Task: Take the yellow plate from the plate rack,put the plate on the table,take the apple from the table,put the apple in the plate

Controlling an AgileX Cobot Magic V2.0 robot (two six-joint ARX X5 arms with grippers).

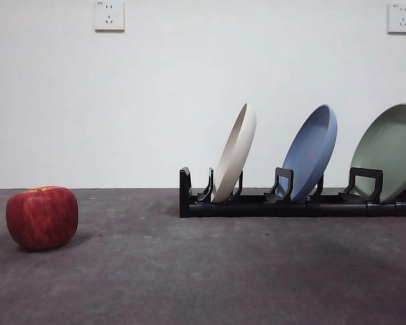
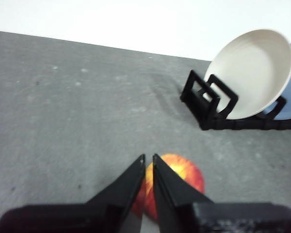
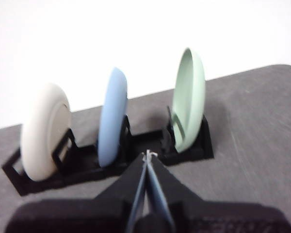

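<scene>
Now, the apple (image 1: 42, 217) sits on the table (image 1: 210, 277) at left; the yellow plate (image 1: 235, 153) leans in the plate rack (image 1: 257, 203) beside the blue plate (image 1: 310, 152) — crowded, so bumping it is a risk. The left gripper (image 2: 148, 160) and the right gripper (image 3: 148, 156) are both pressed together, empty.

Front view: low, level across the tabletop (image 1: 203, 284), close to the plate rack (image 1: 291, 203). Left wrist view: looking down, angled over the apple (image 2: 177, 177) toward the rack's end. Right wrist view: facing the rack from above; rack shared by all three.
</scene>
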